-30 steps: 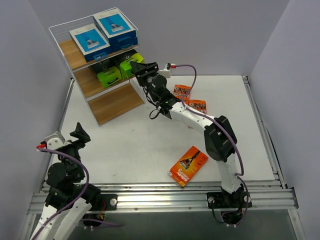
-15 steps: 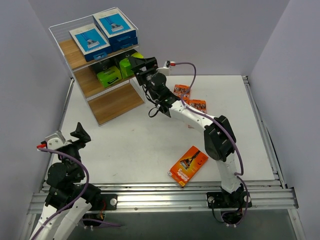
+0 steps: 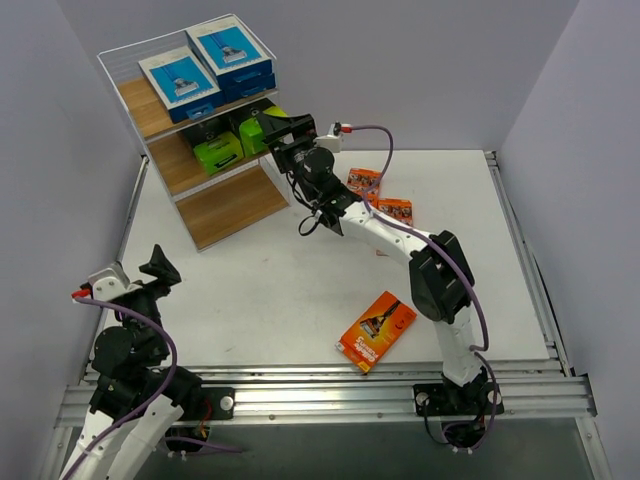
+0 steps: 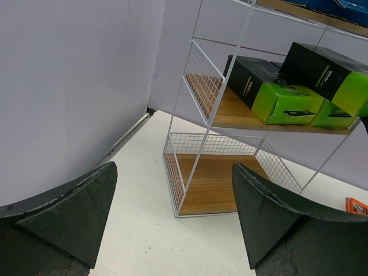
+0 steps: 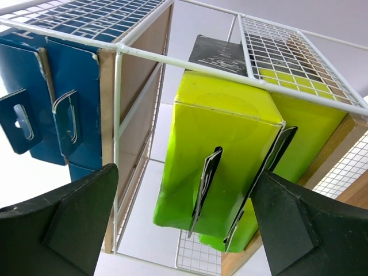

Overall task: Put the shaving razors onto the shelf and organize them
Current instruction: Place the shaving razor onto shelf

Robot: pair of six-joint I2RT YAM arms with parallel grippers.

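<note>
Just ahead of right gripper, lime-green pack

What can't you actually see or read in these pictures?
- Top view: the right arm covers part of the two small orange packs; their print is too small to read.
- Left wrist view: the blue packs on the shelf are cut off by the top edge.
- Right wrist view: the green packs hide whatever sits behind them.

Pale lilac walls, white tabletop
</note>
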